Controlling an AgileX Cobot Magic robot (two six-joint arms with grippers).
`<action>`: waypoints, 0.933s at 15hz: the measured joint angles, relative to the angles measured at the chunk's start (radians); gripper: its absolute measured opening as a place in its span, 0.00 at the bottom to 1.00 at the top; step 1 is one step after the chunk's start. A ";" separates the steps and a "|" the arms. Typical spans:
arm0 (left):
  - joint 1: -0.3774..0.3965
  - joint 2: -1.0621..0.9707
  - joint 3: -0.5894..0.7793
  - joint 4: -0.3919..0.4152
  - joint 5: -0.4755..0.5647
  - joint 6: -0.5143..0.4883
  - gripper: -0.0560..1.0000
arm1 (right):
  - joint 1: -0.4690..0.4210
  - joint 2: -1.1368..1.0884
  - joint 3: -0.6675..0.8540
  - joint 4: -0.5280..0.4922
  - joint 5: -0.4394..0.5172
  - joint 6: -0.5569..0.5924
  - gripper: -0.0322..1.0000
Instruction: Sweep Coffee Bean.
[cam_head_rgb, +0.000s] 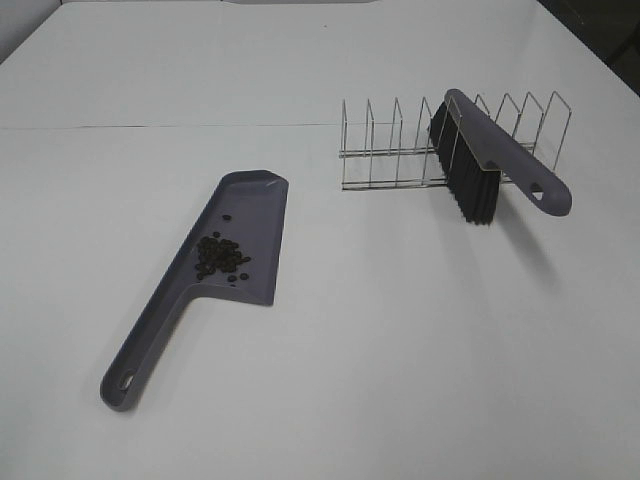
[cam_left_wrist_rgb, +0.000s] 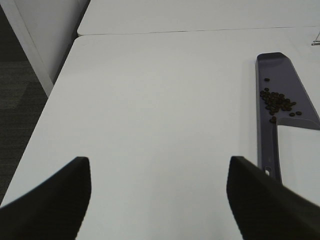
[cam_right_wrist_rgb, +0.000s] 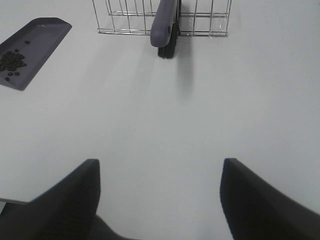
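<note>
A cluster of tiny dark coffee beans (cam_head_rgb: 220, 256) lies in the grey-purple dustpan (cam_head_rgb: 252, 210), which lies flat on the white table left of centre, handle toward the front left. The beans (cam_left_wrist_rgb: 276, 102) and dustpan (cam_left_wrist_rgb: 278, 70) also show in the left wrist view, and the beans (cam_right_wrist_rgb: 11, 61) and dustpan (cam_right_wrist_rgb: 42, 35) in the right wrist view. The brush (cam_head_rgb: 495, 150), grey-purple with black bristles, rests in a wire rack (cam_head_rgb: 385, 140); the brush (cam_right_wrist_rgb: 164, 25) shows in the right wrist view too. My left gripper (cam_left_wrist_rgb: 159, 195) is open and empty, well short of the dustpan. My right gripper (cam_right_wrist_rgb: 159, 195) is open and empty, short of the brush.
The wire rack (cam_right_wrist_rgb: 127, 15) stands at the back right of the table. The table's left edge (cam_left_wrist_rgb: 52, 95) drops to a dark floor. A seam (cam_head_rgb: 170, 126) runs across the table behind the dustpan.
</note>
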 joint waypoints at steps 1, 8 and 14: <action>0.000 0.000 0.000 0.000 0.000 -0.002 0.69 | 0.000 0.000 0.000 0.000 0.000 0.000 0.60; 0.000 0.000 0.000 0.003 0.000 -0.002 0.69 | 0.000 0.000 0.000 0.000 0.000 0.000 0.60; 0.000 0.000 0.000 0.003 0.000 -0.002 0.69 | 0.000 0.000 0.000 0.000 0.000 0.000 0.60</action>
